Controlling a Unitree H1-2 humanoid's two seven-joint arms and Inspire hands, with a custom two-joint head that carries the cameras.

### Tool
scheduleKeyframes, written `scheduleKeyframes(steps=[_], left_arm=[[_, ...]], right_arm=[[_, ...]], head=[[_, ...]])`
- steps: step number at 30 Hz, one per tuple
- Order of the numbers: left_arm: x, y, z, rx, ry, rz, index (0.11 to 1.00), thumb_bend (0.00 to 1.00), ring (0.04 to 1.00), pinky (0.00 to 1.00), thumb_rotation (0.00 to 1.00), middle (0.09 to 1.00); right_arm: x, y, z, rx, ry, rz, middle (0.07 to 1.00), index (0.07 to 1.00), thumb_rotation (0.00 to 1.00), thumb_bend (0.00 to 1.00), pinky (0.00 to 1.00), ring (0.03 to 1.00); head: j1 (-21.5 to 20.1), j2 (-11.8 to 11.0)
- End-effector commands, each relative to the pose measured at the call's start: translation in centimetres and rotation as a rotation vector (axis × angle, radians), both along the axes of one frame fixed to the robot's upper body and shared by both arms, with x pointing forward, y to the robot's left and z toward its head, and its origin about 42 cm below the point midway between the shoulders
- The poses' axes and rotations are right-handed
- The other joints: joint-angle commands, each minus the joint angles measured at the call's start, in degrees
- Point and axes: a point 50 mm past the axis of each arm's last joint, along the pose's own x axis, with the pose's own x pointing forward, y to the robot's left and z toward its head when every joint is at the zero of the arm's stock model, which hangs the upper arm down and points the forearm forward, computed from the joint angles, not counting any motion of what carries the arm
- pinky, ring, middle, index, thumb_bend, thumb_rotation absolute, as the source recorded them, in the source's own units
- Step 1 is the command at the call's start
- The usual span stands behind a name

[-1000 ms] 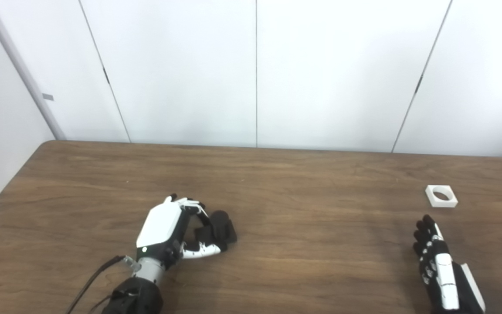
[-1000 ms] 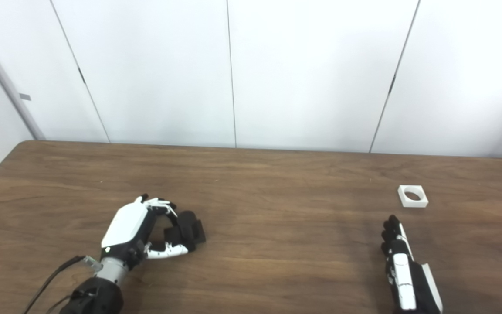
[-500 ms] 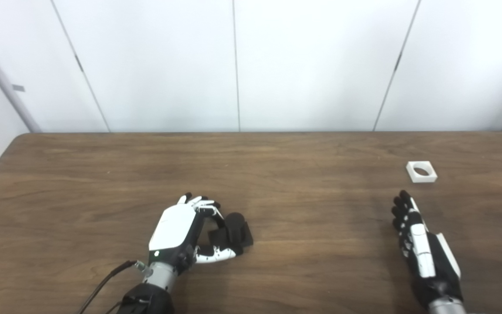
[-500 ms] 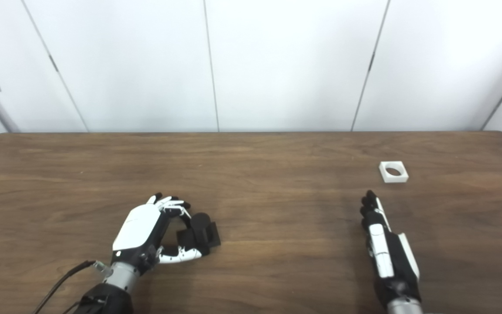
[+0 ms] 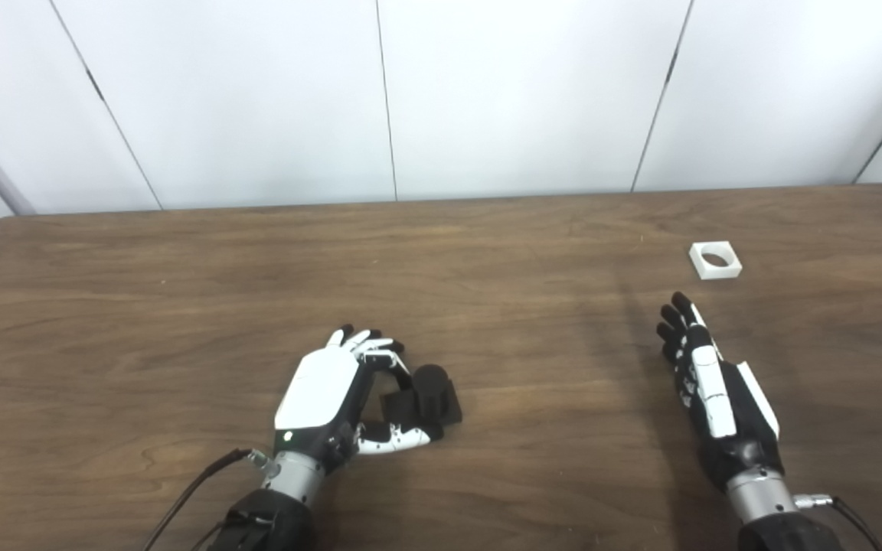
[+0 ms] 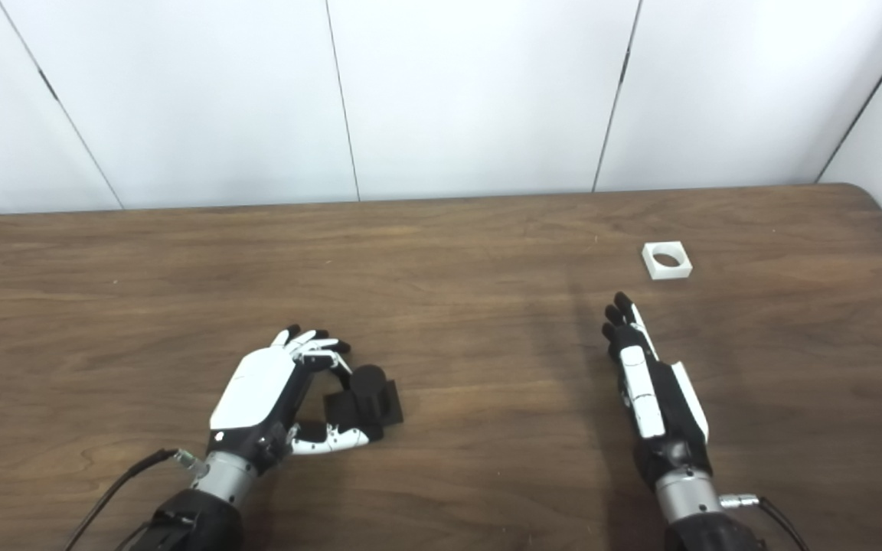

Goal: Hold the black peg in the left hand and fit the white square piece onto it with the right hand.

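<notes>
Now, line by line, as I see it from my own head cameras.

Left hand: my white-backed, black-fingered left hand [image 5: 326, 398] lies low on the brown wood-grain table [image 5: 181, 306], near its front edge and left of centre, fingers curled round to the right.

Black peg: the matte black plastic peg with a round post on a square base [image 5: 424, 398] sits on the table inside that curl, touching my hand. My fingers [image 5: 376, 350] arch over its far side and my white thumb [image 5: 399, 438] lies along its near side.

Left grasp: I cup the peg, but I cannot tell whether I grip it firmly or only rest against it; its base looks to be on the wood.

Right hand: my black-and-white right hand [image 6: 648, 383] is at the right of the table, seen edge-on, fingers stretched straight and close together, pointing away from me. It holds nothing.

White square piece: the small white square plastic piece with a round hole through it [image 6: 667, 259] lies flat on the table beyond my right fingertips and a little to their right, near but clearly apart from them.

Peg and piece: well apart, on opposite sides of the table.

Backdrop: plain white wall panels [image 5: 517, 92] stand behind the far edge.
</notes>
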Motion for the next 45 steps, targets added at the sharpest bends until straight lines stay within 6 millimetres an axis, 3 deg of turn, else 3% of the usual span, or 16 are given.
scheduleKeyframes(steps=[1,5,8,10,13,14,16,17,20,30,45], left_arm=[[-0.9,-0.9,-0.7,0.014,0.036,-0.057,0.487,0.52,0.899,1.0,0.06,0.8],[-0.9,-0.8,-0.8,0.016,0.035,-0.058,0.487,0.52,0.899,1.0,0.06,0.798],[-0.9,-0.8,-0.8,0.018,0.039,-0.058,0.487,0.52,0.9,1.0,0.06,0.8],[-0.9,-0.8,-0.8,0.019,0.041,-0.058,0.487,0.52,0.899,1.0,0.05,0.799],[-0.9,-0.6,-0.8,0.021,0.039,-0.059,0.487,0.52,0.897,1.0,0.05,0.798],[-0.9,-0.5,-0.8,0.021,0.04,-0.059,0.487,0.52,0.897,1.0,0.05,0.797],[-1.0,-0.3,-0.7,0.024,0.04,-0.06,0.487,0.52,0.898,1.0,0.05,0.797],[-1.0,-0.2,-0.7,0.026,0.039,-0.061,0.487,0.52,0.896,1.0,0.05,0.797],[-1.0,0.1,-0.9,0.03,0.032,-0.065,0.487,0.52,0.891,1.0,0.05,0.793],[-1.2,1.1,-1.0,0.03,0.03,-0.069,0.486,0.52,0.874,1.0,0.05,0.781],[-1.3,1.7,-0.8,0.042,0.024,-0.074,0.486,0.52,0.851,1.0,0.05,0.766]], right_arm=[[0.6,0.1,1.5,-0.007,-0.076,-0.007,0.953,0.953,1.0,0.56,0.99,0.958],[0.9,-0.3,2.0,-0.037,-0.092,-0.016,0.939,0.935,0.95,0.51,0.97,0.937],[1.3,-0.8,2.8,-0.056,-0.106,-0.032,0.932,0.895,0.78,0.5,0.96,0.939],[1.8,-1.2,3.4,-0.11,-0.112,-0.069,0.893,0.834,0.61,0.54,0.86,0.893],[2.8,-1.9,4.4,-0.184,-0.132,-0.095,0.88,0.808,0.54,0.57,0.86,0.891],[3.1,-2.2,4.7,-0.198,-0.141,-0.097,0.88,0.783,0.47,0.6,0.91,0.912],[3.8,-2.7,5.4,-0.211,-0.164,-0.097,0.879,0.765,0.41,0.62,0.93,0.921],[4.1,-2.8,5.9,-0.217,-0.175,-0.097,0.88,0.742,0.34,0.63,0.94,0.926],[5.1,-3.6,7.3,-0.287,-0.185,-0.109,0.882,0.709,0.26,0.67,0.92,0.925],[7.8,-6.9,10.9,-0.612,-0.17,-0.153,0.882,0.671,0.27,0.79,0.93,0.926],[14.7,-10.8,14.2,-1.006,-0.026,-0.098,0.917,0.698,0.24,0.85,0.89,0.959]], head=[[-0.54,0.19],[-0.54,0.19],[-2.23,-0.09],[-3.33,-0.28],[-5.66,-0.83],[-6.65,-1.02],[-8.0,-1.35],[-9.13,-1.61],[-11.12,-2.15],[-16.46,-3.57],[-19.72,-5.2]])
